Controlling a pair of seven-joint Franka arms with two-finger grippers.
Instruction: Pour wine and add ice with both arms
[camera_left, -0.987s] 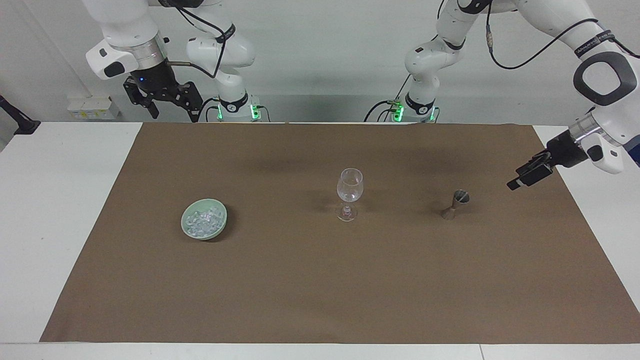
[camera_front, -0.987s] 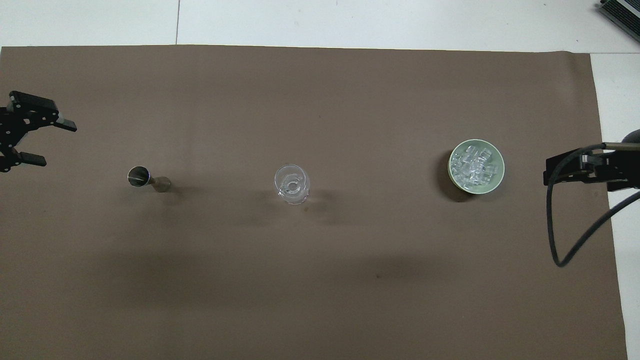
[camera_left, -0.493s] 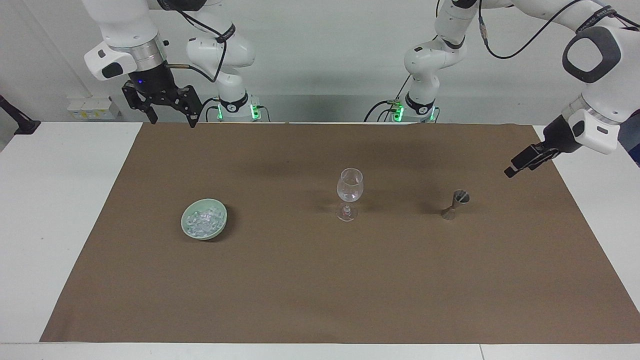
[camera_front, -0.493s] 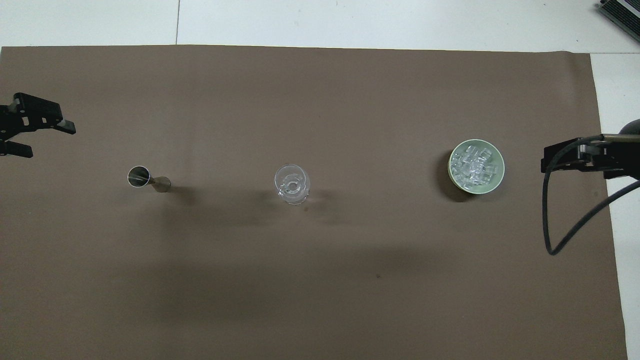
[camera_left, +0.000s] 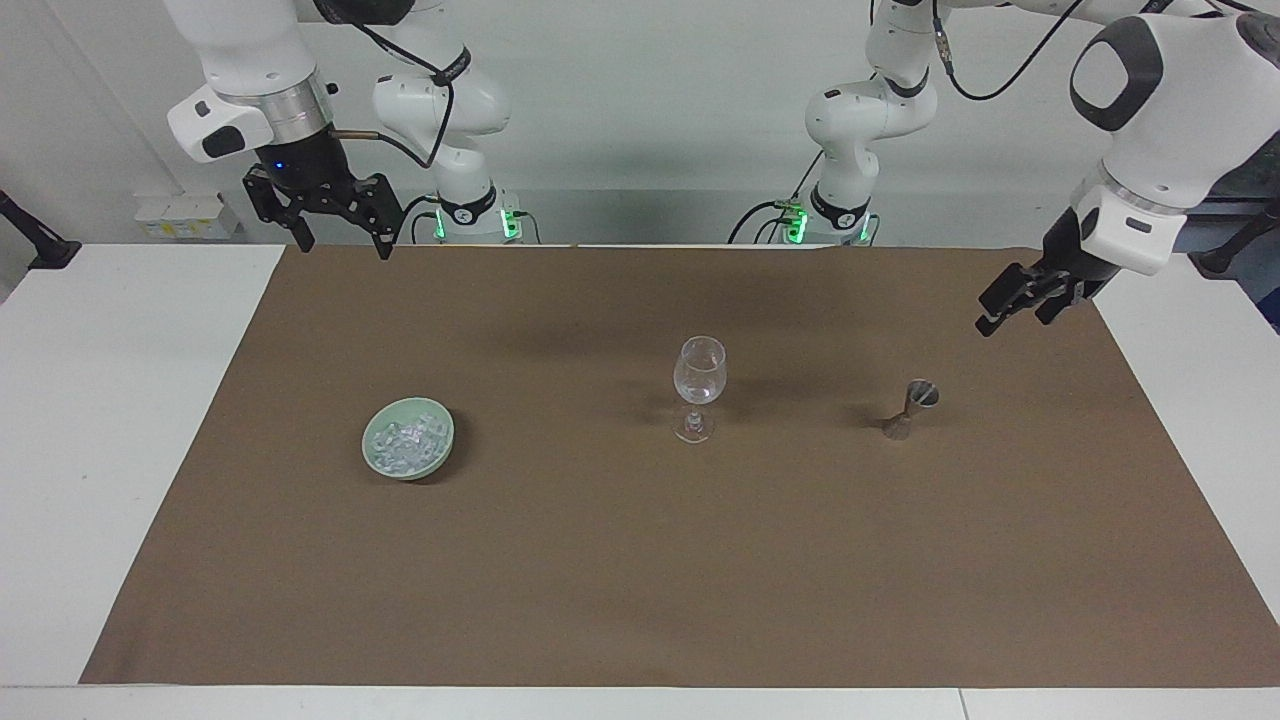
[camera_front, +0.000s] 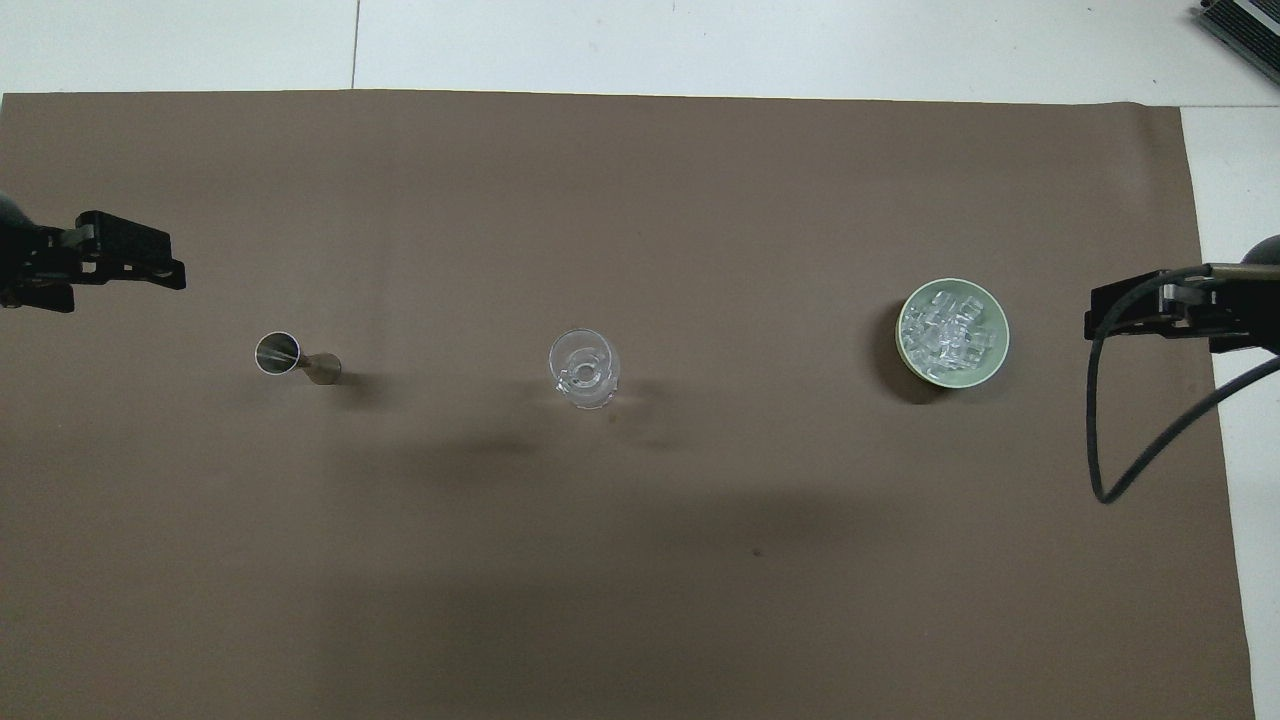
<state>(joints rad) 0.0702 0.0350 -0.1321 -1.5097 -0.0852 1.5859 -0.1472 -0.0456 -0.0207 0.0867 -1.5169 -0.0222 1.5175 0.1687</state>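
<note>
Many small slick ice (camera_left: 405, 446) chunks in bowl (camera_left: 440, 451) left of spread-fingered right gripper (camera_left: 342, 229): pinch one across flats; left gripper (camera_left: 1013, 302) over jigger (camera_left: 910, 408), fingers unreadable.

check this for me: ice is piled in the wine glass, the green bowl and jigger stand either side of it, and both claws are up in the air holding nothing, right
One thing is wrong: the ice is piled in the green bowl, not in the wine glass, as the overhead view shows. The rest holds: bowl and jigger flank the glass, and the left claw and right claw hang empty.
</note>
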